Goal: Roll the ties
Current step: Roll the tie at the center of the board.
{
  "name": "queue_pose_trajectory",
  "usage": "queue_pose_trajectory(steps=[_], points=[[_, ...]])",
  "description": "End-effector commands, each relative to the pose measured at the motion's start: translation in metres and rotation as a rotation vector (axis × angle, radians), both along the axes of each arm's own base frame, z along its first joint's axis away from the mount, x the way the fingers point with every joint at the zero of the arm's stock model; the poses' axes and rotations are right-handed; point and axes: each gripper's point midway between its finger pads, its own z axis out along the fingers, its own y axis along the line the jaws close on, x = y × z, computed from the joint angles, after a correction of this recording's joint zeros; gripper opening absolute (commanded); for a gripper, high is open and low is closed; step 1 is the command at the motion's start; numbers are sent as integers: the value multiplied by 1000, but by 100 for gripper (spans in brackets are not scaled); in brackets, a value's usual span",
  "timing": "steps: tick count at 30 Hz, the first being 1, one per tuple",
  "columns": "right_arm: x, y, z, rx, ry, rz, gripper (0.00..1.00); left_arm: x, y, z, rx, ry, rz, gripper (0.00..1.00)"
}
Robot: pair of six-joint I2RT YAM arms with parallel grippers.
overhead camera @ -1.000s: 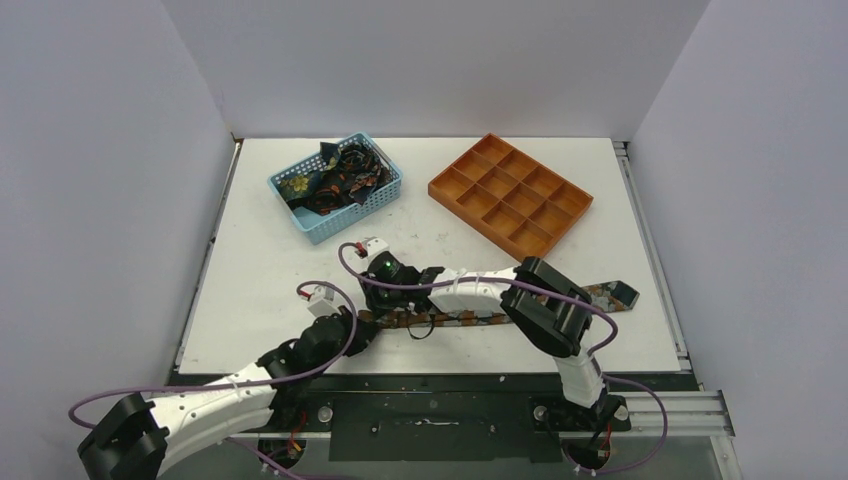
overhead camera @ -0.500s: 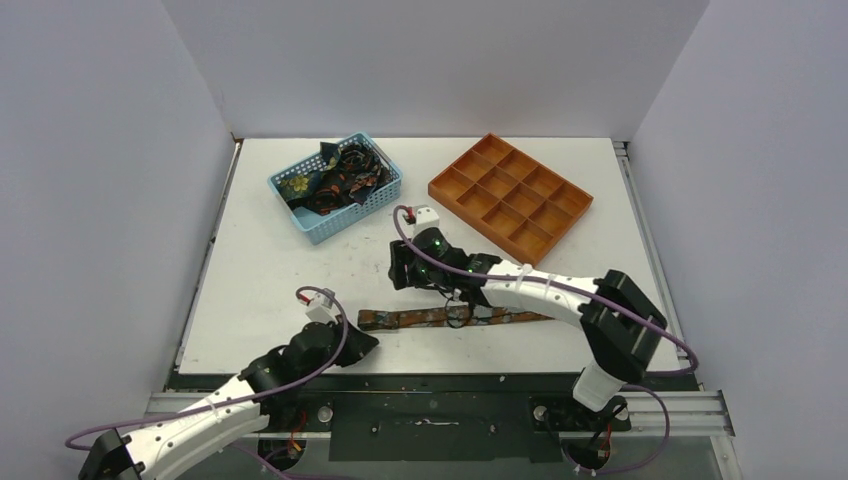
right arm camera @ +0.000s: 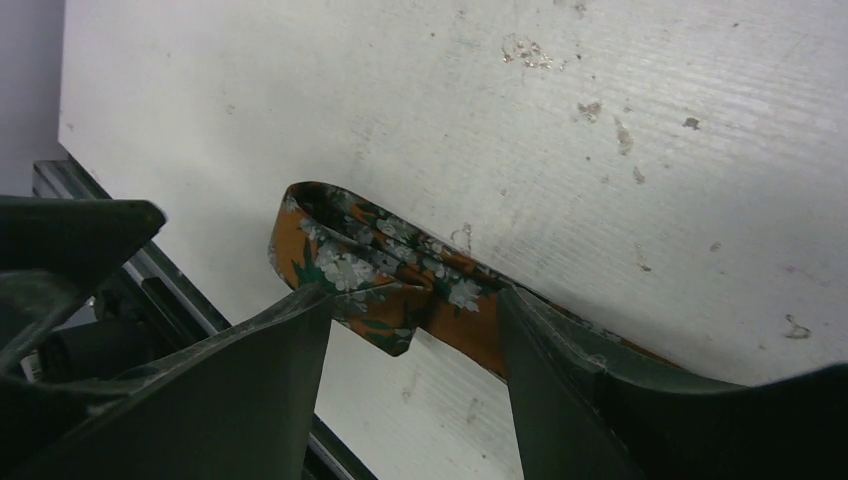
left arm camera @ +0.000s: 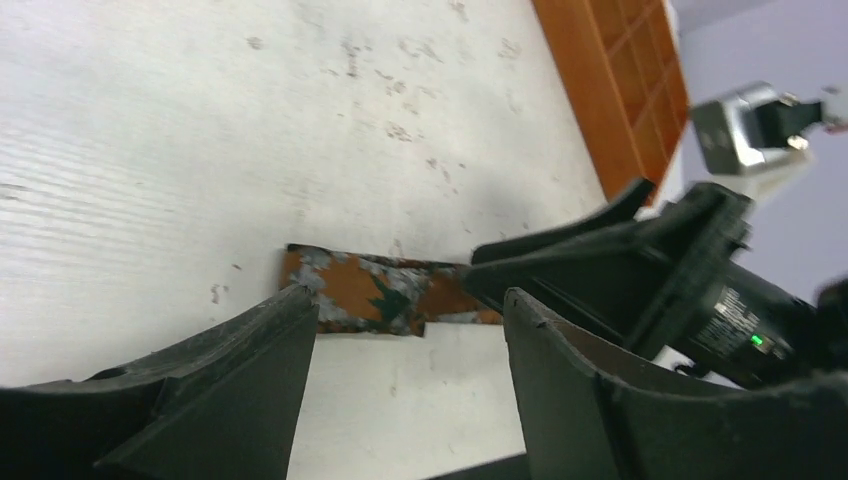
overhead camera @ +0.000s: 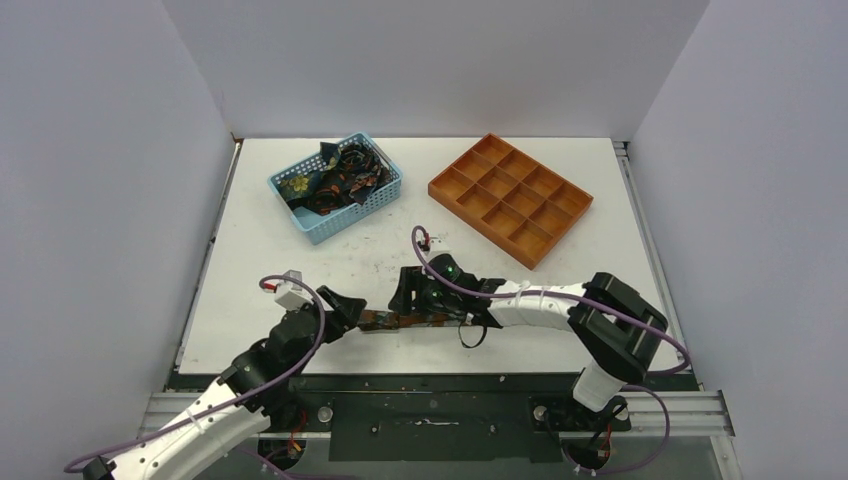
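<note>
1. Top view: one tie (overhead camera: 400, 320) lies stretched along the near edge of the surface (overhead camera: 300, 270), between the two arms. The left end effector (overhead camera: 342, 306) sits at the tie's left end. The right end effector (overhead camera: 408, 297) hangs low over the tie just beside it. Other ties (overhead camera: 335, 180) are heaped in the basket (overhead camera: 360, 215), and the tray (overhead camera: 480, 222) stands well apart.
2. Left wrist view: this end effector's fingers (left arm camera: 230, 370) are spread and hold nothing. The tie's orange floral end lies on the surface just ahead of the gap. Further along, the right end effector's dark body covers the strip.
3. Right wrist view: these fingers are also apart, straddling the tie without pinching it. The tie's end is doubled back on itself in a small loop.
4. Step in hand, as I judge it: starting the roll at the left end, so the task is at an early stage.
5. The next move probably needs one end effector to pinch the folded end and turn it over along the strip. The other would have to keep the flat length from sliding or the loop from springing open.
</note>
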Motion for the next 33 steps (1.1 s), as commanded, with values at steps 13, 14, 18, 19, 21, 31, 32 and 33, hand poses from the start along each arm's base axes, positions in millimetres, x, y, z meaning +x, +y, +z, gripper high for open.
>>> queue_pose_trajectory(steps=[13,14,18,19,21,31,32,33], points=[[-3,28,-9,95,42,32,46,16,9,-37,-154,123,-28,70],[-3,29,-10,94,42,35,44,16,8,-39,-163,129,-33,70],[-5,33,-13,95,45,48,39,13,7,-47,-174,156,-47,69],[-6,34,-13,96,45,52,39,12,6,-49,-173,161,-51,69],[-6,36,-10,103,44,55,40,12,6,-52,-174,168,-55,69],[-6,22,6,136,38,-27,54,9,4,-59,-178,190,-65,68],[-6,20,7,152,42,-50,54,9,4,-60,-178,191,-65,68],[-8,18,8,173,50,-68,54,9,5,-60,-179,192,-62,68]])
